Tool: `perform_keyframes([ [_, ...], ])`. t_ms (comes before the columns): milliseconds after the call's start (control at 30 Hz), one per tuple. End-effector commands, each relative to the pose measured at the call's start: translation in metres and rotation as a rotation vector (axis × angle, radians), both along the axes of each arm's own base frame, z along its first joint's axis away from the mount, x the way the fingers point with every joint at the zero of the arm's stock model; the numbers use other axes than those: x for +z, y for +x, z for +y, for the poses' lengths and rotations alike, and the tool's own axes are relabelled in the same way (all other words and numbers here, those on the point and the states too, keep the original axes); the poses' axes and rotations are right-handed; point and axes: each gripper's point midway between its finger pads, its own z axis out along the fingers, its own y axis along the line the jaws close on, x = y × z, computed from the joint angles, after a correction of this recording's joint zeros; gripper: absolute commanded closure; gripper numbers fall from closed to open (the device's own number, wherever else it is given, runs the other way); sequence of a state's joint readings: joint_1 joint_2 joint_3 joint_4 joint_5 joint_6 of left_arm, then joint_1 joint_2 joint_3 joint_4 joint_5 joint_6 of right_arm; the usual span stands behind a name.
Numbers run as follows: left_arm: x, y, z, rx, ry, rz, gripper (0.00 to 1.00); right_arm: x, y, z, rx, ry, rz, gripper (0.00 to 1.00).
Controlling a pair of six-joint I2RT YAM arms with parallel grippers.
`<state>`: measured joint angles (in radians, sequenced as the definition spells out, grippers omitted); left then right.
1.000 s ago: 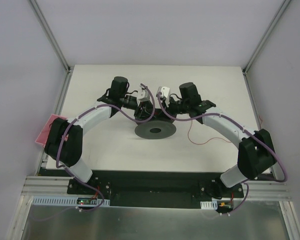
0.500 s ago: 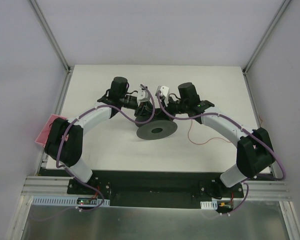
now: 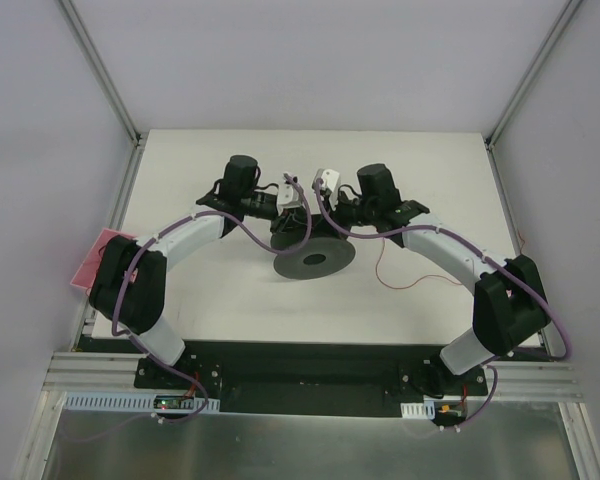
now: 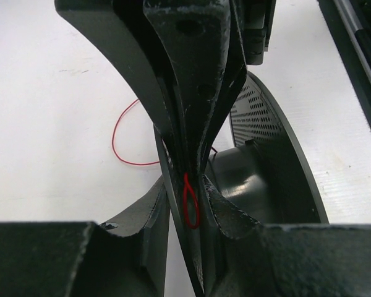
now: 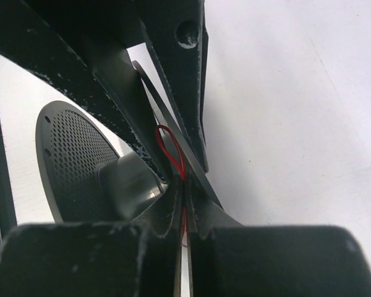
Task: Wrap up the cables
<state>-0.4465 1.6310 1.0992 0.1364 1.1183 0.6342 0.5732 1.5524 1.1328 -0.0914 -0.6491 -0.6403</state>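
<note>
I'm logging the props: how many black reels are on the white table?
1. The black perforated plastic reel is midway across the white table, between the left arm and right arm, thin red wire trailing beside it. The arms may hide others.

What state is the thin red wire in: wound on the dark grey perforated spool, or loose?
Loose: the thin red wire trails over the white table beside the dark grey perforated spool, whose hub shows bare.

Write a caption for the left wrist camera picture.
The left arm's jaws pinch the rim of the perforated spool, a red wire loop between them.
</note>
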Motion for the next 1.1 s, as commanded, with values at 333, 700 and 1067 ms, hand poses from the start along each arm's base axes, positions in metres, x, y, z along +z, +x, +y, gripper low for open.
perform_keyframes([
  [333,-0.003,-0.016,0.005,-0.037,0.073,-0.150,1.00,0.013,0.010,0.001,-0.035,0.024,-0.050,0.99],
  [700,0.023,-0.013,0.015,-0.019,-0.007,-0.068,0.43,0.017,0.001,0.002,0.006,0.058,-0.068,0.99],
  [1067,0.014,0.011,0.035,0.261,-0.048,-0.010,0.47,0.029,0.002,0.003,0.048,0.061,-0.129,0.99],
])
